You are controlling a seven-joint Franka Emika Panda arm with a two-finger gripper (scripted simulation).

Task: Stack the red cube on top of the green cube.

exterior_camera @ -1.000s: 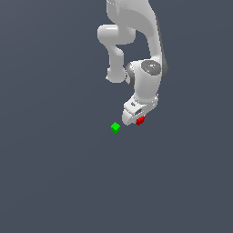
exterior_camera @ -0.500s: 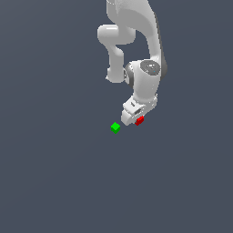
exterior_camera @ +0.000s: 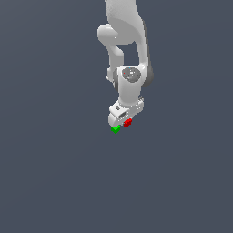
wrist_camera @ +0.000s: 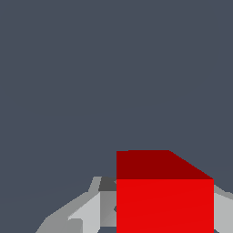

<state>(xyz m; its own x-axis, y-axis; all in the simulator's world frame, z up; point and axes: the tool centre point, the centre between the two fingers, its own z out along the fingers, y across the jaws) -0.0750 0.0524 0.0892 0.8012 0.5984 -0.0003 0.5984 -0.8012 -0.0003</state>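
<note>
Jaws grip red cube (exterior_camera: 128, 122) just beside green cube (exterior_camera: 115, 129).

Backdrop (exterior_camera: 50, 182): one uniform slate blue-grey surface filling both views, plain and matte, without seams, edges or texture. Walls, floor and furniture cannot be told apart from it. Lighting: even and diffuse, slightly lighter toward the lower part.

Plain dark grey-blue floor (exterior_camera: 54, 182) fills both views; uniform, unmarked surface.
</note>
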